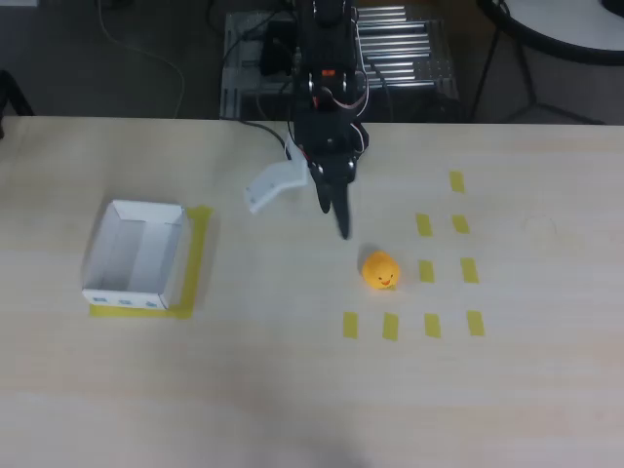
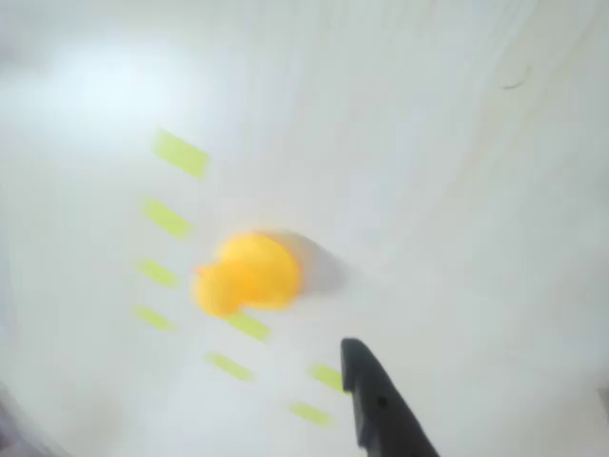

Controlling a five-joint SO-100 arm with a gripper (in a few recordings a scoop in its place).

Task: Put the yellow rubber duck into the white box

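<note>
Overhead view: hand [image 1: 310, 200] (fingers spread) reaches toward yellow rubber duck [image 1: 380, 270].

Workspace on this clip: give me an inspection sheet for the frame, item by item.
Surface: pale wood-grain table, yellow tape strips in rows at right, tape border under the box.
Job's things: yellow rubber duck upright on the table among the strips; white box at left, nothing inside, well apart from the duck.
Clutter: nothing seen.
Grippers: gripper open above the table, just behind the duck, not touching; dark finger in the wrist view short of the duck.
Cables: wires behind the arm base.
Surroundings: metal rack, dark floor.
</note>
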